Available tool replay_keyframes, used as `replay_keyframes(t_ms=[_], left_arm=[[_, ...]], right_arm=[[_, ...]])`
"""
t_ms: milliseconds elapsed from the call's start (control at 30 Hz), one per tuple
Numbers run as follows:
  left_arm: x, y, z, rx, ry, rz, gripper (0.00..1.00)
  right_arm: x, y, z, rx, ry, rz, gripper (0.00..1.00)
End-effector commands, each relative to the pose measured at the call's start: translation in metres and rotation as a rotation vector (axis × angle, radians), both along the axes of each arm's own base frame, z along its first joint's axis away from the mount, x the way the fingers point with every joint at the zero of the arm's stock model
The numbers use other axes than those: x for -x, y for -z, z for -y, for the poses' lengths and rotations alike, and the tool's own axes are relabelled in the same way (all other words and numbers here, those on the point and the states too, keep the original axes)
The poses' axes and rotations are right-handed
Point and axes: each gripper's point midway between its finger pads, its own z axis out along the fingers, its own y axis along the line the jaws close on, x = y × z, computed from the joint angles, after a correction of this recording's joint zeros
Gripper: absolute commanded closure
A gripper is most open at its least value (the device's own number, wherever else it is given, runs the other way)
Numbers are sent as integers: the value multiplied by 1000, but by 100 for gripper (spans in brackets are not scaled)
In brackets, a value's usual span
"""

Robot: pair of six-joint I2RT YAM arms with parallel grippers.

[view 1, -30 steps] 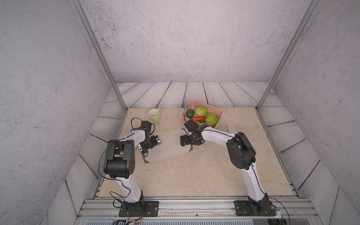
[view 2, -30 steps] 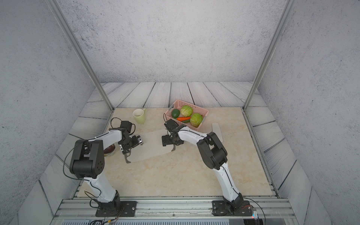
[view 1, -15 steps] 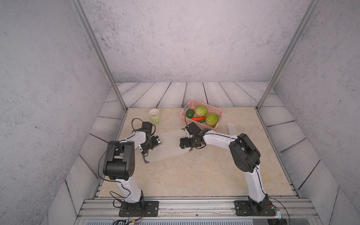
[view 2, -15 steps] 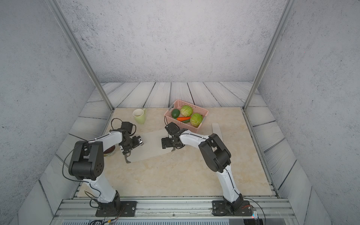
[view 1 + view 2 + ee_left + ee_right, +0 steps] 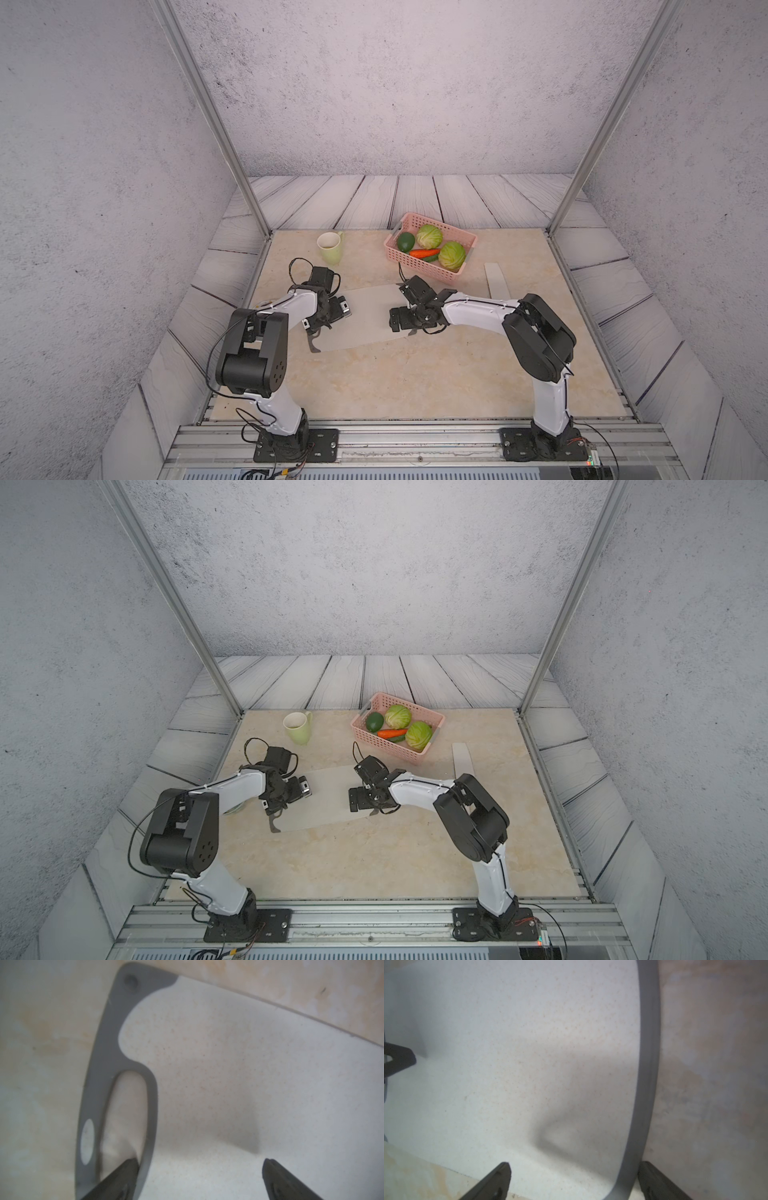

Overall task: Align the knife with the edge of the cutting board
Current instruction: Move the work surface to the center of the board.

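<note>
The cutting board (image 5: 365, 316) (image 5: 328, 796) lies flat and slanted between my two arms, its handle end toward the left arm. My left gripper (image 5: 200, 1162) (image 5: 322, 328) is open, one finger in the oval handle hole (image 5: 126, 1109) and the other over the board (image 5: 228, 1084). My right gripper (image 5: 574, 1165) (image 5: 411, 328) is open across the opposite dark grey end strip (image 5: 648, 1064) near a corner, one finger over the board (image 5: 529, 1043) and one over the table. The knife (image 5: 494, 280) (image 5: 463, 759) lies alone on the table at the right, apart from the board and both grippers.
A pink basket (image 5: 428, 272) with cabbages, an avocado and a carrot stands just behind the board's right end. A pale green mug (image 5: 330, 249) stands at the back left. Metal frame posts and grey walls enclose the table.
My right gripper has shifted toward the front along the board's right end, and its elbow has drawn back. The left arm and the board have shifted slightly toward the front and right; the knife looks unmoved.
</note>
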Motion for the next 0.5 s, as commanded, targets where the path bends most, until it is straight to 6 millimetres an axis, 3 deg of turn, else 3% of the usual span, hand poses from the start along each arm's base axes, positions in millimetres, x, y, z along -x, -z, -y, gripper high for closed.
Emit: replay_keyframes(t_ms=[0,467], left_arm=[[41,19,35,123,49,-140,2],[73,27,70,132,150,-134,2]], right_arm=[[41,26,7,14,-6,-131,1],[72,20,34,29,23,-131,1]])
